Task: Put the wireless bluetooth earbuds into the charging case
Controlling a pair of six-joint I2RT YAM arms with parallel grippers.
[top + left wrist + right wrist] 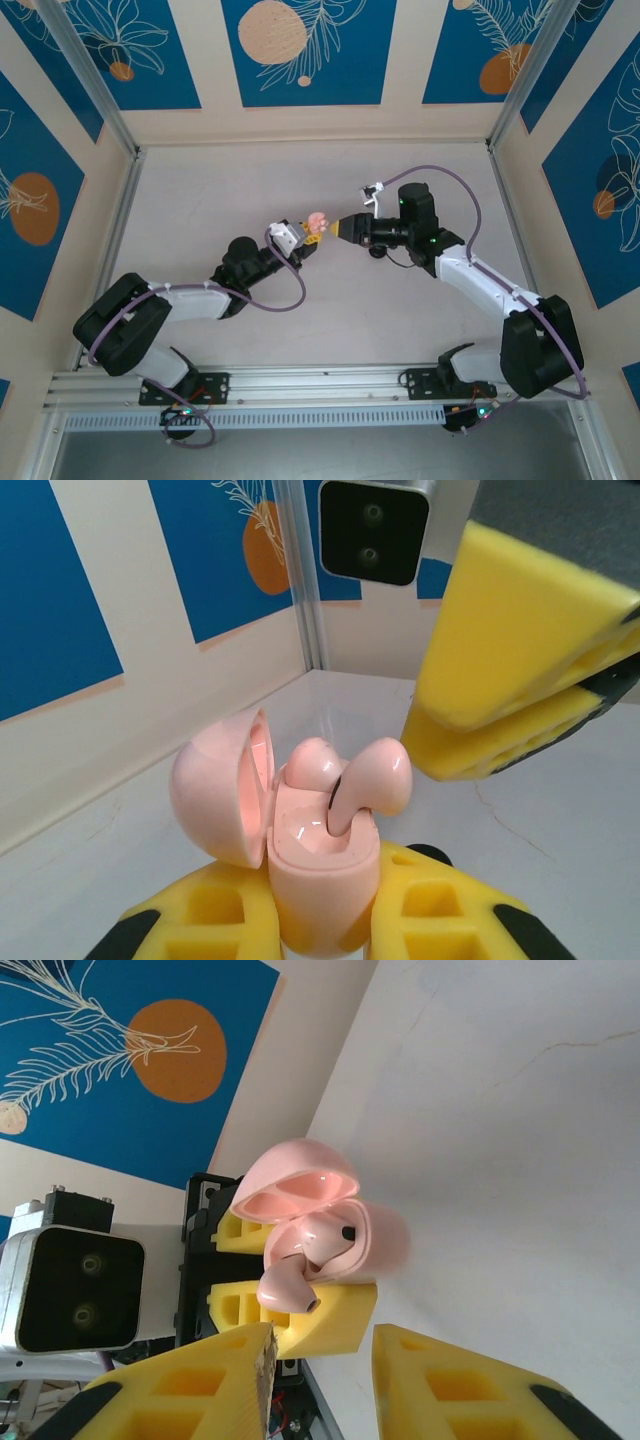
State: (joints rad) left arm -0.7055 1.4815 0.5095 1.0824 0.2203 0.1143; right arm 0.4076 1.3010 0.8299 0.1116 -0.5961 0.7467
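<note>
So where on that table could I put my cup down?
Bare table lies toward the back wall and just ahead of the rail. The middle is crowded: left pincer holding the case, right pincer right beside it.

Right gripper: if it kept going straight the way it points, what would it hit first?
Likely the earbud poking out of the open case in the left gripper; the right gripper aims about there, though depth is unclear.
</note>
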